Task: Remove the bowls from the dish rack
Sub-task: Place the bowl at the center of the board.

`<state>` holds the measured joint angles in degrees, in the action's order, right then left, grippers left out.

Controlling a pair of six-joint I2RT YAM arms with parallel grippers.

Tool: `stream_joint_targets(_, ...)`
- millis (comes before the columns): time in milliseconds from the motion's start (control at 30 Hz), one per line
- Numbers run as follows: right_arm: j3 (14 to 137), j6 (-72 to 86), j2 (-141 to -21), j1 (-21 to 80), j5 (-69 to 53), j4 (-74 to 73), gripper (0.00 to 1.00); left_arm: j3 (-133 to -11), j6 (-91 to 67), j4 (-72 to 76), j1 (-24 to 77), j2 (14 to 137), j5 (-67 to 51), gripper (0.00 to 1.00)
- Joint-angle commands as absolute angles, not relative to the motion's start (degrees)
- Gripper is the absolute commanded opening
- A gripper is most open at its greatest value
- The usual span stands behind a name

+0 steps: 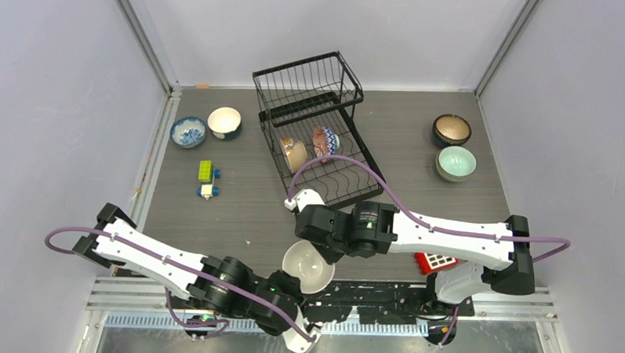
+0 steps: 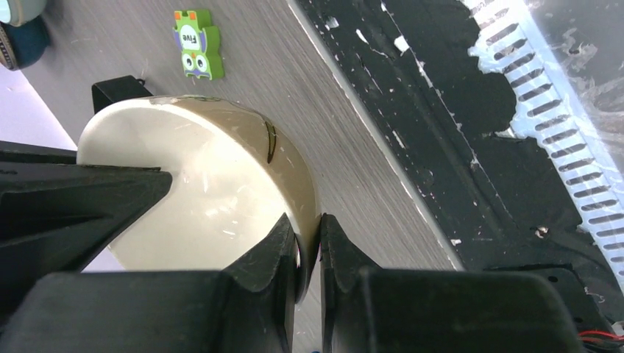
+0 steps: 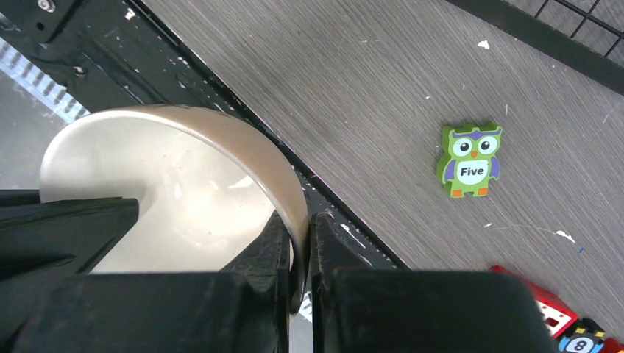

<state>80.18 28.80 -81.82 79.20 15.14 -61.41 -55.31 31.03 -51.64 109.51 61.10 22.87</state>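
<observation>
A cream bowl (image 1: 308,266) hangs over the table's near edge between both arms. My left gripper (image 2: 309,235) is shut on its rim, one finger inside the bowl (image 2: 199,191) and one outside. My right gripper (image 3: 299,228) is shut on the opposite rim of the same bowl (image 3: 184,191). The black wire dish rack (image 1: 308,88) stands at the back centre. A tan bowl (image 1: 294,154) and a reddish patterned bowl (image 1: 325,141) stand on edge in its lower tray.
A blue-patterned bowl (image 1: 188,130) and a teal-sided bowl (image 1: 224,122) sit at the back left. A dark brown bowl (image 1: 451,129) and a mint bowl (image 1: 456,163) sit at the back right. Toy blocks (image 1: 205,170) lie left, a red block (image 1: 436,262) right, and a green owl block (image 3: 470,159) near the bowl.
</observation>
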Motion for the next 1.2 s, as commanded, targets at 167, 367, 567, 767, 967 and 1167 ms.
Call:
stream_joint_targets(167,80.60,31.61,-80.00,79.19,20.09,-60.35,0.01,-57.61,25.99,-47.05,109.78,59.30,31.98,0.54)
stream_joint_targets(367,78.74,32.67,-76.28,77.75,27.69,-59.33,0.01,-59.60,19.76,-47.65,109.77,59.13,36.44,1.00)
stream_joint_targets(567,72.14,33.05,-68.78,66.77,27.60,-53.79,0.01,-60.74,13.63,-46.85,109.59,59.59,41.99,1.00)
stream_joint_targets(767,67.79,34.03,-61.63,58.65,29.48,-51.35,0.01,-63.67,-2.32,-44.59,102.86,61.28,42.36,1.00)
stream_joint_targets(967,66.03,35.58,-57.54,56.34,31.02,-52.25,0.01,-67.58,-28.44,-41.60,89.43,63.79,42.56,1.00)
stream_joint_targets(1167,63.95,38.39,-56.38,56.32,30.87,-51.98,0.01,-71.28,-55.00,-41.86,81.37,64.22,46.56,1.00)
